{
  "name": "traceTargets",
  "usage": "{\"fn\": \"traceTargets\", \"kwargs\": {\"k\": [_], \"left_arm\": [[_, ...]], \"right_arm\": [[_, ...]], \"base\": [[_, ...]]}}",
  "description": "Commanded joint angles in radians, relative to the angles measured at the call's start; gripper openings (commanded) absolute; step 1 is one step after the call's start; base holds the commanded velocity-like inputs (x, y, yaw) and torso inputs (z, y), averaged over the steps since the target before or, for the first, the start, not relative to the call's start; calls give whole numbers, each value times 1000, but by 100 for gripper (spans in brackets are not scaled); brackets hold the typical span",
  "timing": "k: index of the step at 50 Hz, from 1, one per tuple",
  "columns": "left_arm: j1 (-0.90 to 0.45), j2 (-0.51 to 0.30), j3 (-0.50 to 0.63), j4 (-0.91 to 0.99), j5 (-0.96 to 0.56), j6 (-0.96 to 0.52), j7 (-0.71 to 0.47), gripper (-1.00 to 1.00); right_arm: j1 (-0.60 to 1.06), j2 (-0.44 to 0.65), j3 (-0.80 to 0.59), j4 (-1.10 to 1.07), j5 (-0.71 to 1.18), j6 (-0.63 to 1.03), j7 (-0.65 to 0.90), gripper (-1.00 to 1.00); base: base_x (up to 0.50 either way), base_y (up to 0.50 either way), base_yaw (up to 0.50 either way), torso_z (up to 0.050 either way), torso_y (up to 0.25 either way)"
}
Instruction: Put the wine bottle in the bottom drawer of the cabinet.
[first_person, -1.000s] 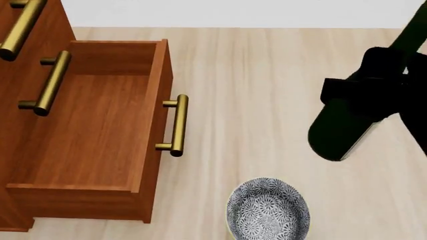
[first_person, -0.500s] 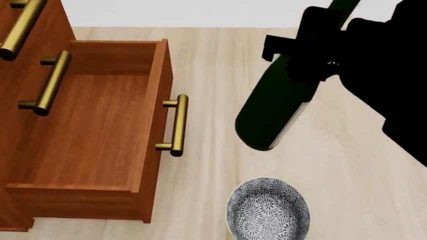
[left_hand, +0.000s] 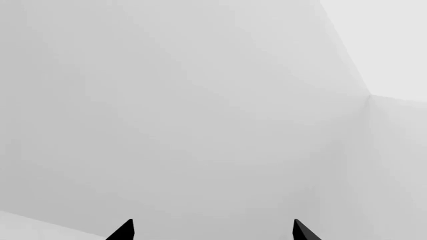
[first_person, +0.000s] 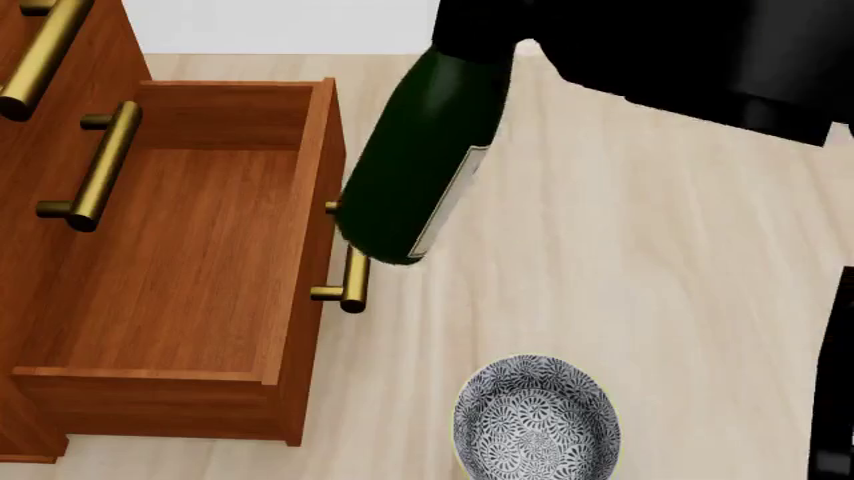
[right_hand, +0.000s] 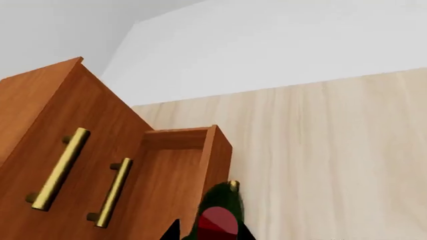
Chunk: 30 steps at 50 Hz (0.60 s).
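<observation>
The dark green wine bottle (first_person: 416, 160) with a white label hangs tilted in the head view, its base over the brass handle (first_person: 354, 268) of the open bottom drawer (first_person: 187, 260). My right gripper (first_person: 475, 38), a black mass at the top, is shut on the bottle's upper part and hides the neck. In the right wrist view the bottle (right_hand: 218, 212) shows a red top between the fingertips of the right gripper (right_hand: 209, 233), at the drawer's front wall. My left gripper (left_hand: 212, 231) is open, facing a blank white wall.
A patterned blue-and-white bowl (first_person: 537, 418) stands on the pale wood floor to the right of the drawer's near right corner. Upper drawer fronts of the cabinet (first_person: 34, 150) carry brass handles (first_person: 94, 165). A black arm part (first_person: 834, 400) shows at the right edge.
My right arm has carried the wine bottle leftward, from the right side of the floor to over the bottom drawer's front handle. The drawer and bowl have not moved.
</observation>
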<state>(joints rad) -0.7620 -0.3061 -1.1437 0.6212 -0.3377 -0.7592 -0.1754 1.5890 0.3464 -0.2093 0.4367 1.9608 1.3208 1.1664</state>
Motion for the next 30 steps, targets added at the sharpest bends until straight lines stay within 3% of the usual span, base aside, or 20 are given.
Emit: {"fn": "traceTargets", "kwargs": {"k": [1, 30], "left_arm": [[0, -2, 2, 3, -4, -4, -3, 100], [12, -7, 24, 0, -2, -4, -6, 100]], "right_arm": [[91, -90, -63, 164, -67, -10, -127, -100], [226, -311, -301, 417, -375, -113, -537, -100]], "base": [[0, 0, 0, 0, 0], [0, 0, 0, 1, 0]]}}
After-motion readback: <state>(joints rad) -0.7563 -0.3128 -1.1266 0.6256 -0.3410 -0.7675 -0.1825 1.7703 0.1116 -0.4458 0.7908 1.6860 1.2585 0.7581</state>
